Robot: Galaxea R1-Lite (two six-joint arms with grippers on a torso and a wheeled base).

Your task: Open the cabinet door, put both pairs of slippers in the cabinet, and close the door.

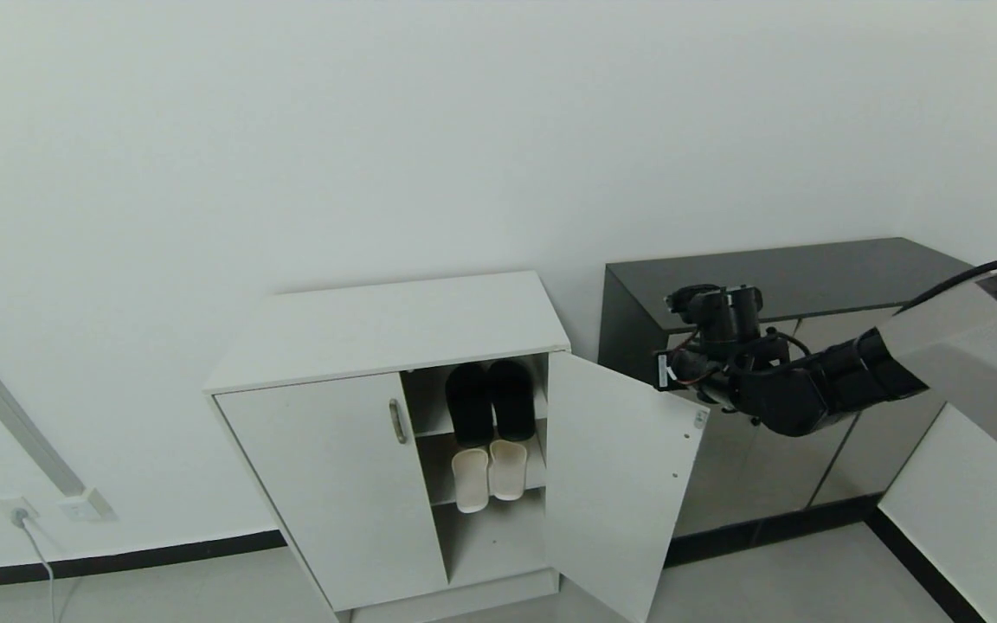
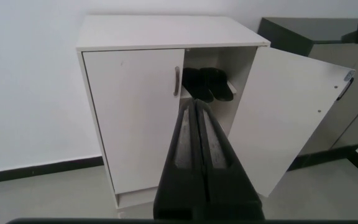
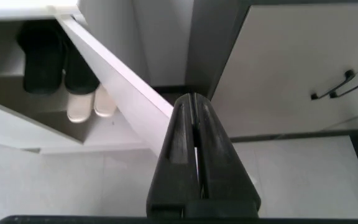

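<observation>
The open door (image 1: 620, 467) swings out with its free edge just left of the right end effector (image 3: 194, 102), whose fingers (image 3: 180, 140) are pressed together, holding nothing.

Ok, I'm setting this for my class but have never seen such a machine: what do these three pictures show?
It is a robot with two arms, each ending in a tool for grasping. The wide picture comes from a camera on its head; the other two from cameras on its wrists, looking along the left tool and the right tool. Both are shut and hold nothing. Before it stands a white cabinet with one door open. Inside, black slippers lie on the upper shelf, white slippers on the shelf below. A dark cabinet stands beside it.
</observation>
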